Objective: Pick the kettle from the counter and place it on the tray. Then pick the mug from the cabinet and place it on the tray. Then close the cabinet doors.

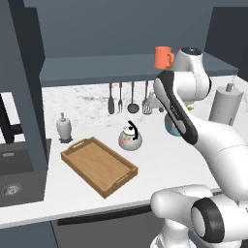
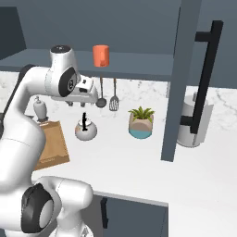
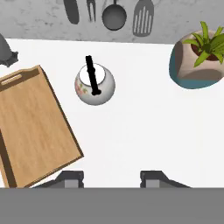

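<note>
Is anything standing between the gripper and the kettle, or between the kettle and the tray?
Nothing visible does. In the hand view the gripper hangs open above bare counter, the kettle just ahead. The tray lies beside the kettle with only bare counter between; the potted plant stands on the kettle's other side.

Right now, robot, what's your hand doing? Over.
Gripper open, empty, above counter. Kettle beside tray, not on it. Nothing in the way.

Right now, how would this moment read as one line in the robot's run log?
stage: kettle pickup not begun | hand: open, empty, above counter | kettle: on counter beside tray | mug: in cabinet
</note>
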Robot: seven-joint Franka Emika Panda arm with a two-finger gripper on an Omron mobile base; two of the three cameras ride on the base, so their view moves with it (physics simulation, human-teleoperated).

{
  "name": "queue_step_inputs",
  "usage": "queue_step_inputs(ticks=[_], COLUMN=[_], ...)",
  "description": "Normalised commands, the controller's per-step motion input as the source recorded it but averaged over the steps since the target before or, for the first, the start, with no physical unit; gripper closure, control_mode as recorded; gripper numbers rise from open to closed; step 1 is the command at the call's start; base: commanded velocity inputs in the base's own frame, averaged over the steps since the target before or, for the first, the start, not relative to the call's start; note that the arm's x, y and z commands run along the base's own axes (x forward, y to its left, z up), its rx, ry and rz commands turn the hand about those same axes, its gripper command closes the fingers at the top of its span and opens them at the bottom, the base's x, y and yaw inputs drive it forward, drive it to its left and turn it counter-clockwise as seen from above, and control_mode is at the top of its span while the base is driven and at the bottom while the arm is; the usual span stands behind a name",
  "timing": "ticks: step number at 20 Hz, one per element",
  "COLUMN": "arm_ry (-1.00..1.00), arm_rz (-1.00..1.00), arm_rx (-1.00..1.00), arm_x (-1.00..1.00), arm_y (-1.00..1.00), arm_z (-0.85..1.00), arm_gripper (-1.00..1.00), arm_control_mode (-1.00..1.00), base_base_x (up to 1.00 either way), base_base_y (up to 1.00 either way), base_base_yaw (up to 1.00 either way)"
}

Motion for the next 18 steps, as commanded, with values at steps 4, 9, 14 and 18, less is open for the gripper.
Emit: queue_step_inputs(ticks=[4, 9, 14, 18], arm_ry=[0.00, -0.03, -0.09, 0.09], arm_rz=[0.00, 0.00, -0.02, -0.14], arm_rx=[0.00, 0.00, -0.06, -0.18], arm_x=[-0.03, -0.65, -0.58, 0.41], arm_y=[0.00, 0.00, 0.17, 0.48], arm_z=[-0.01, -0.51, -0.56, -0.22], arm_gripper=[-1.00, -1.00, -1.00, -1.00], arm_control_mode=[-1.00, -1.00, -1.00, -1.00], base_base_x=[0.00, 0.00, 0.00, 0.00], base_base_y=[0.00, 0.00, 0.00, 0.00], base_base_yaw=[0.00, 0.00, 0.00, 0.00])
